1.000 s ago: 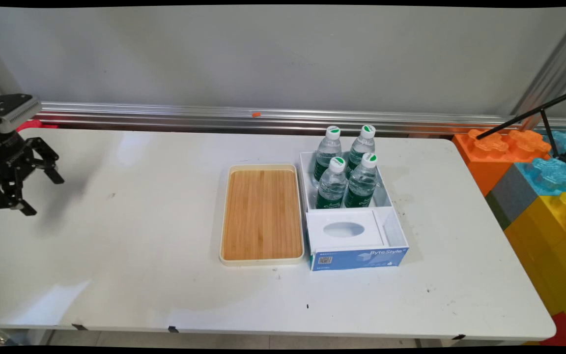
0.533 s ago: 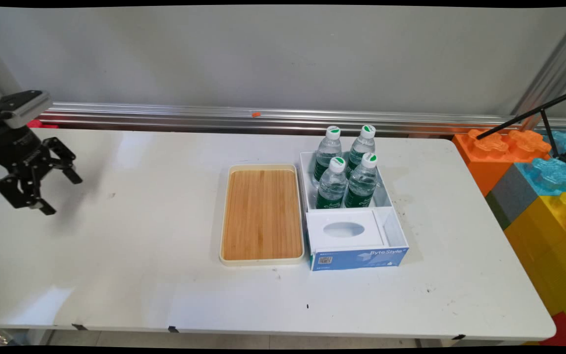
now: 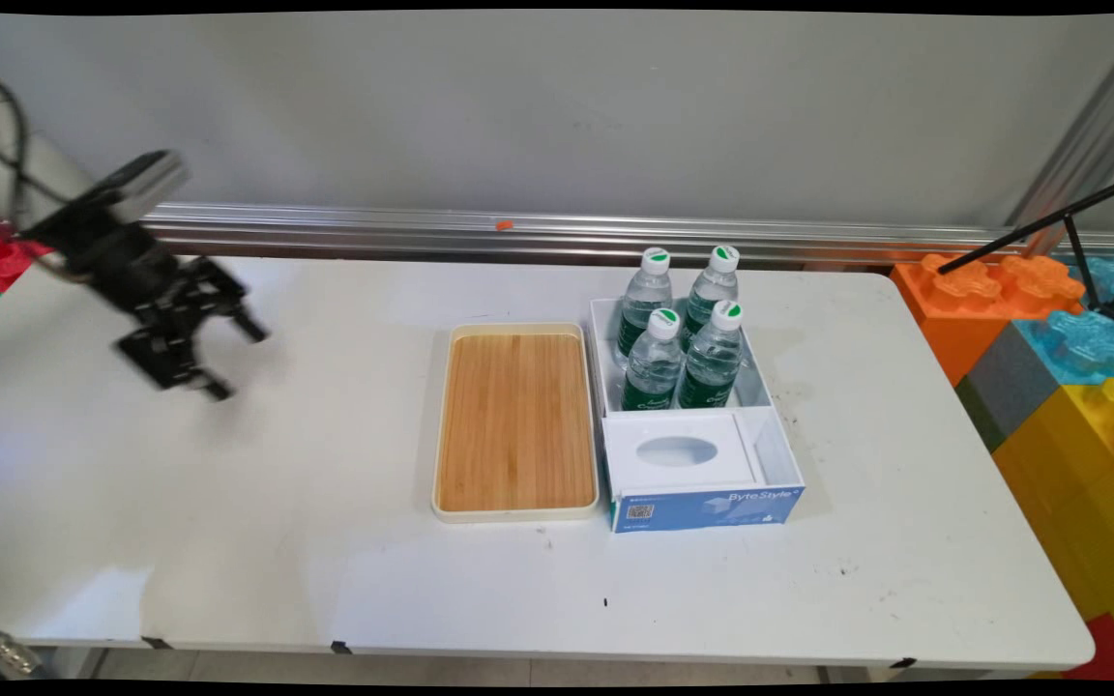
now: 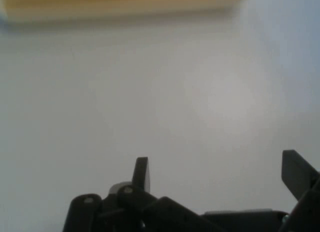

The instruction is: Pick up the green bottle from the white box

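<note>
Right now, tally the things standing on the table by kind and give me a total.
Water bottles with green-and-white caps: 4, standing in the white box's far compartment.
Wooden tray: 1.
White box with a blue front: 1.
Tissue pack in the box's near compartment: 1.
Total: 7.

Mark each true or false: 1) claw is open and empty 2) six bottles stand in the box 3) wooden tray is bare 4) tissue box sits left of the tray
1) True: the claw is open, holding nothing, over bare table.
2) False: four water bottles stand in the white box.
3) True: nothing lies on the wooden tray.
4) False: the tissue box sits right of the tray, in front of the bottles.
</note>
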`<state>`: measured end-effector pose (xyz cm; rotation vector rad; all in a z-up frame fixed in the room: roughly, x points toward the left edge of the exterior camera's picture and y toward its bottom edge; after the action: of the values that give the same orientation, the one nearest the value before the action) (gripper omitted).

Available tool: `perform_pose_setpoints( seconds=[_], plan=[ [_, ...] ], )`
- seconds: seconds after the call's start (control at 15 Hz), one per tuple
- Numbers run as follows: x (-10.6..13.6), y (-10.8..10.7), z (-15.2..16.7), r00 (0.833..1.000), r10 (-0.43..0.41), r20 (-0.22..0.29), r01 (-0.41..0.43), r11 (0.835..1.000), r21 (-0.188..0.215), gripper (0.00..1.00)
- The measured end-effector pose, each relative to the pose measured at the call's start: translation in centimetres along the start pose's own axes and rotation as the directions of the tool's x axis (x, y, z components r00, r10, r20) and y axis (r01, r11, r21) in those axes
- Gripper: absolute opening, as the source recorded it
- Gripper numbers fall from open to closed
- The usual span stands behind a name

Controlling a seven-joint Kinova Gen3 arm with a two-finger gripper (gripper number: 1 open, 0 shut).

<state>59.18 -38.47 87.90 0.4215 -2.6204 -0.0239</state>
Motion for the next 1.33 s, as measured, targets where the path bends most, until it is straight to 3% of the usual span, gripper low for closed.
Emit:
perform_pose_setpoints(
  seconds=[0.27, 0.6, 0.87, 1.33],
  plan=[
    [5.3, -2.2, 3.5, 0.986, 0.0, -0.164, 0.006, 0.999, 0.039, 1.0],
    [10.8, -4.8, 7.5, 0.954, 0.028, -0.298, 0.006, 0.994, 0.111, 1.0],
    [15.5, -6.8, 11.0, 0.927, 0.062, -0.37, 0.003, 0.985, 0.172, 1.0],
    [20.9, -9.5, 16.2, 0.904, 0.058, -0.423, 0.034, 0.978, 0.206, 1.0]
  ],
)
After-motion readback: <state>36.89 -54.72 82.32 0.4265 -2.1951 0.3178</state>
